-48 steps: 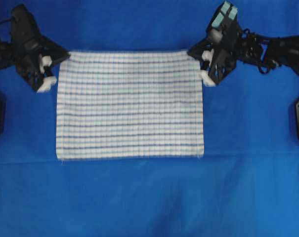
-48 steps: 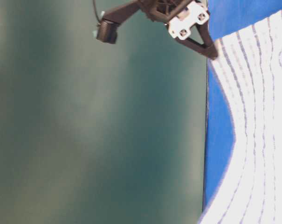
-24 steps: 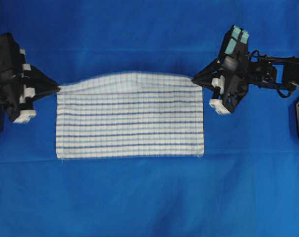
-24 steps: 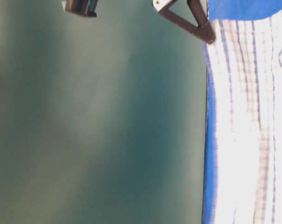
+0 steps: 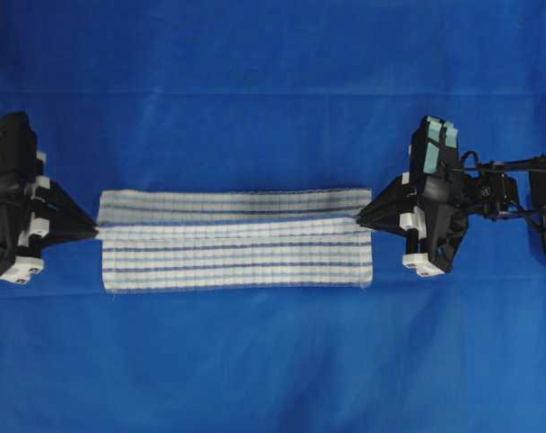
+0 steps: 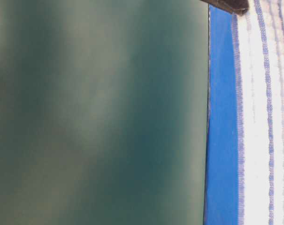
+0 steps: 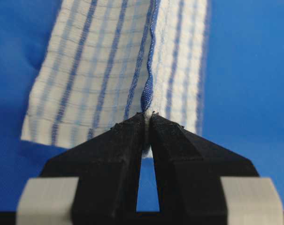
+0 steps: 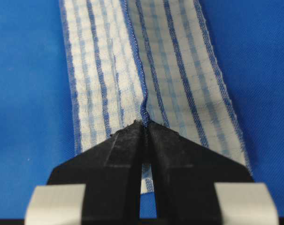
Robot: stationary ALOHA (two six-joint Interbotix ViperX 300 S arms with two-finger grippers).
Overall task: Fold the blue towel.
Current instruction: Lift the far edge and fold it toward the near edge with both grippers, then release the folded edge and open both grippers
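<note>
The blue towel [image 5: 236, 239], white with dark-blue and light-blue stripes, lies across the middle of the table with its far half lifted and carried over the near half. My left gripper [image 5: 94, 233] is shut on the towel's left corner; the left wrist view shows the hem [image 7: 147, 93] pinched between the black fingertips [image 7: 127, 136]. My right gripper [image 5: 361, 219] is shut on the right corner, and its wrist view shows the towel [image 8: 146, 75] running away from the closed tips. The table-level view shows the towel's edge [image 6: 266, 117].
The plain blue table covering [image 5: 273, 361] spreads on all sides of the towel. The right arm's body [image 5: 489, 189] reaches in from the right edge. A blurred dark-green background [image 6: 99, 112] fills the left of the table-level view.
Both grippers have moved toward the near side, carrying the towel's far edge up and over. The visible towel has narrowed from a full rectangle to a strip.
</note>
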